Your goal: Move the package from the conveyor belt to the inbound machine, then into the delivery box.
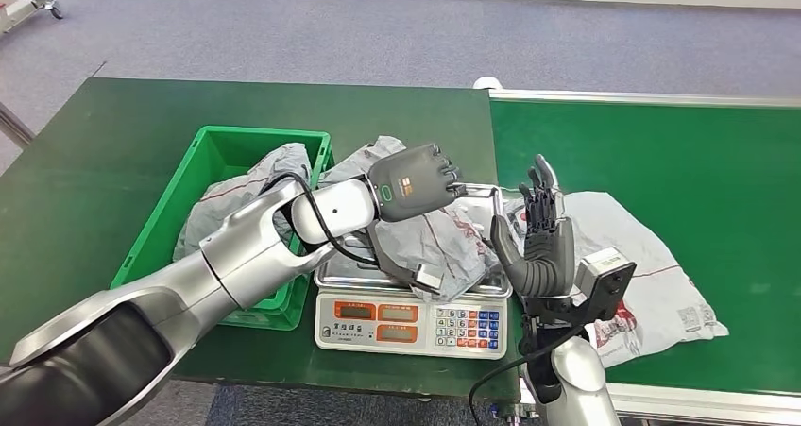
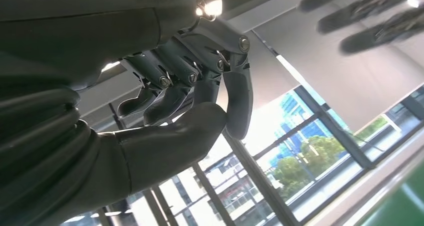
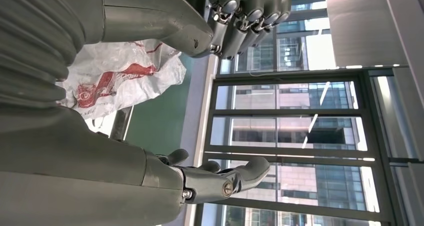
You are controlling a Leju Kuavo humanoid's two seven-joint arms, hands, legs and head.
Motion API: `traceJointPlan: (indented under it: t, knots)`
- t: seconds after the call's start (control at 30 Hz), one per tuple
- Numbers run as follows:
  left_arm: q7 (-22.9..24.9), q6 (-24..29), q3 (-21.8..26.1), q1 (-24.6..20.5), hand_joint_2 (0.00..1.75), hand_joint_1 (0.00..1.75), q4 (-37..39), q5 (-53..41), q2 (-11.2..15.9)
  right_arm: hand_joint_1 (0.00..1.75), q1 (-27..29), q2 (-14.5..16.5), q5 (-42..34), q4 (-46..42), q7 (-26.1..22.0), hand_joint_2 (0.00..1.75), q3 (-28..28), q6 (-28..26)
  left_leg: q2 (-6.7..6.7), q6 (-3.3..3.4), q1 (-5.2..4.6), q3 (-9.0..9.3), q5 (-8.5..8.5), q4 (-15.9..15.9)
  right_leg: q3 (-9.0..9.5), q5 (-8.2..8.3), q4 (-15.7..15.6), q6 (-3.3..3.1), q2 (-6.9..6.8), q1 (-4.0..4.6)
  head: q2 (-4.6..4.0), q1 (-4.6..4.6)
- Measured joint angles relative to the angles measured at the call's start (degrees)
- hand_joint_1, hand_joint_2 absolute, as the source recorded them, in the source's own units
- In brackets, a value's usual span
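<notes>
While a grey package lies on the scale beside the green bin, both hands hover empty: left hand fingers curled in, right hand fingers released.

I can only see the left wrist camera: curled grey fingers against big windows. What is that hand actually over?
Observer: In the head view, the left hand is over a crumpled grey plastic package that lies on a silver weighing scale.
Operator: And the other hand?
Observer: The right hand stands upright with its fingers apart and empty, in front of a white plastic package with red print on the green conveyor belt.
Operator: Where do packages end up?
Observer: Probably in the green plastic crate beside the scale. Another grey bag already lies in it.
</notes>
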Motion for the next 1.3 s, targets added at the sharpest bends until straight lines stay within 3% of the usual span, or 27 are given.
traceJointPlan:
  t: [0.33, 0.37, 0.47, 0.5, 0.73, 1.0, 1.3]
  knots:
    - [0.27, 1.27, 4.17, 1.49, 1.75, 1.75, 1.78, 0.01, 3.56, 0.0, 0.09, 0.0, -0.37, -0.02, -0.1, 1.75, -0.07, 0.11, -0.01, -0.05, 0.01, -0.01, 0.03, 0.0, -0.03, 0.0, 0.03, -0.01, 0.0, 0.05, 0.0, 0.0]
    - [0.65, 1.37, 4.57, 1.75, 1.75, 1.56, 1.95, -0.05, 3.88, 0.0, 0.14, 0.0, -0.37, -0.02, -0.09, 1.75, -0.08, 0.17, 0.0, -0.05, 0.01, -0.02, 0.03, -0.01, -0.03, 0.0, 0.03, -0.01, 0.01, 0.04, 0.0, 0.01]
    - [0.38, 2.94, 6.92, 3.59, 1.75, 0.25, 2.54, 0.84, 5.34, 0.0, 0.66, 0.0, -0.18, -0.03, -0.07, 1.75, -0.27, 0.77, 0.03, -0.04, 0.0, 0.0, 0.02, -0.01, -0.03, -0.01, 0.03, -0.01, 0.03, 0.02, 0.0, 0.01]
    - [-0.72, 3.63, 8.12, 4.68, 1.75, 0.0, 2.7, 2.0, 5.8, 0.0, 0.88, 0.0, -0.05, -0.04, -0.07, 1.75, -0.39, 1.08, 0.04, -0.05, 0.0, 0.0, 0.02, -0.01, -0.05, -0.01, 0.03, -0.01, 0.05, 0.02, 0.0, 0.01]
    - [-8.42, 3.9, 16.29, 11.87, 1.75, 0.0, 3.0, 10.6, 6.48, 0.0, 1.38, 0.26, 0.98, -0.9, 0.99, 1.75, -0.94, 2.07, -0.03, -0.07, 0.0, -0.04, 0.05, -0.01, -0.12, -0.01, 0.03, -0.02, -0.01, 0.05, 0.0, -0.01]
    - [-11.78, 0.22, 18.25, 11.68, 1.75, 0.0, 5.69, 15.61, 2.11, 0.0, 1.37, 0.72, 1.82, -1.95, 1.89, 1.75, -1.13, 1.98, -0.03, -0.06, -0.02, -0.04, 0.05, 0.0, -0.11, 0.02, 0.03, 0.02, -0.01, -0.04, 0.0, 0.01]
    - [-15.39, -2.79, 19.15, 11.42, 1.75, 0.0, 5.76, 21.99, 1.61, 0.0, 2.34, 0.72, 1.83, -1.95, 0.78, 1.75, -1.14, 1.9, -0.02, -0.07, -0.01, -0.04, 0.05, -0.01, -0.14, 0.01, 0.05, 0.0, 0.0, 0.05, 0.0, 0.0]
